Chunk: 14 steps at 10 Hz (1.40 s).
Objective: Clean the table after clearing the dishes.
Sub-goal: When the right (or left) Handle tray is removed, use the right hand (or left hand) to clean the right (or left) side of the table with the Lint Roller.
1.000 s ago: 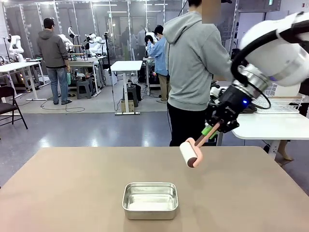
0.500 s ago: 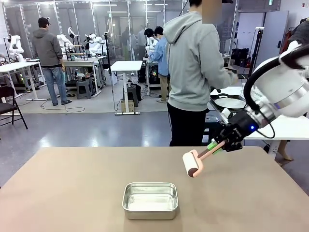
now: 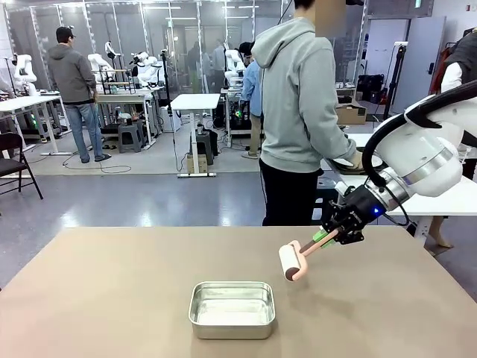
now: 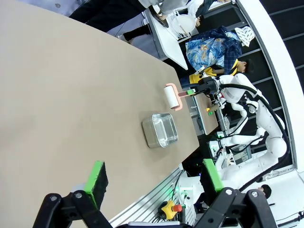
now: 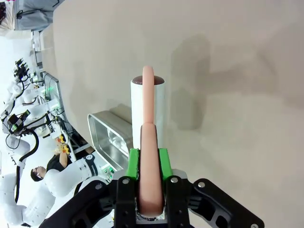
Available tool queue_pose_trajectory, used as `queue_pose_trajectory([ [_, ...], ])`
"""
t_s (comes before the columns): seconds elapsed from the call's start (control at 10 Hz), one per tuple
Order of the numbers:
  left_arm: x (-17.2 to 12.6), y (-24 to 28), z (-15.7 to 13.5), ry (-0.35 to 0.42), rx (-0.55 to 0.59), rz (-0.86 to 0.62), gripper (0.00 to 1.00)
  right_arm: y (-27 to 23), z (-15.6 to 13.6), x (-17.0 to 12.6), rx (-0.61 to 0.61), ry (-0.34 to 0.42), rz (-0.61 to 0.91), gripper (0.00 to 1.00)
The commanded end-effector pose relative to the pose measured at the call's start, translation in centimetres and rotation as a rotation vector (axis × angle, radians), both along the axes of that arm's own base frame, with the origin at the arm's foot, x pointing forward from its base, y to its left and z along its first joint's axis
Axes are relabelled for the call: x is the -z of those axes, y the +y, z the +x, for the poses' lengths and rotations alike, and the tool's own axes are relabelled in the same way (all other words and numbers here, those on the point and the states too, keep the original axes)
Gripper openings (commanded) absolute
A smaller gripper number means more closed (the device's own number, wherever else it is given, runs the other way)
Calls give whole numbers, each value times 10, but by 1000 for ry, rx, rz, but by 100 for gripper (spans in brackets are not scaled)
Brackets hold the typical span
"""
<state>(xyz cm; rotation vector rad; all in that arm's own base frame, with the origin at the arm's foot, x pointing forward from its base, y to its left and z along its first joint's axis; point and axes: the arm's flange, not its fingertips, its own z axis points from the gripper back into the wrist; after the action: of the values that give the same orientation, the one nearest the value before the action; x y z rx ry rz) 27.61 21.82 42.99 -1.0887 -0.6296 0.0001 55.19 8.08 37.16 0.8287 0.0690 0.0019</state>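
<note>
While the right hand [image 3: 326, 237] pinches the pink handle of a lint roller [image 3: 291, 262], the white roll sits low over the tan tabletop [image 3: 112, 298], near a steel pan [image 3: 232, 309]; contact unclear. Left hand [image 4: 154, 176] spread wide, holding nothing.

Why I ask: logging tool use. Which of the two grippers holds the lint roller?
The right gripper: its fingers are shut on the pink handle of the lint roller, while the left gripper stands open and empty.
</note>
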Motion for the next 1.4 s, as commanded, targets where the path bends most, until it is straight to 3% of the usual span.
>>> queue_pose_trajectory([
  [0.0,-1,2,-3,-9,7,-8,100,-2,-4,9,29,-60,6,21],
  [0.8,-1,2,-3,-9,7,-8,100,-11,0,46,88,-40,-63,21],
  [1.3,-1,2,-3,-9,7,-8,100,-80,2,50,153,-26,-145,21],
])
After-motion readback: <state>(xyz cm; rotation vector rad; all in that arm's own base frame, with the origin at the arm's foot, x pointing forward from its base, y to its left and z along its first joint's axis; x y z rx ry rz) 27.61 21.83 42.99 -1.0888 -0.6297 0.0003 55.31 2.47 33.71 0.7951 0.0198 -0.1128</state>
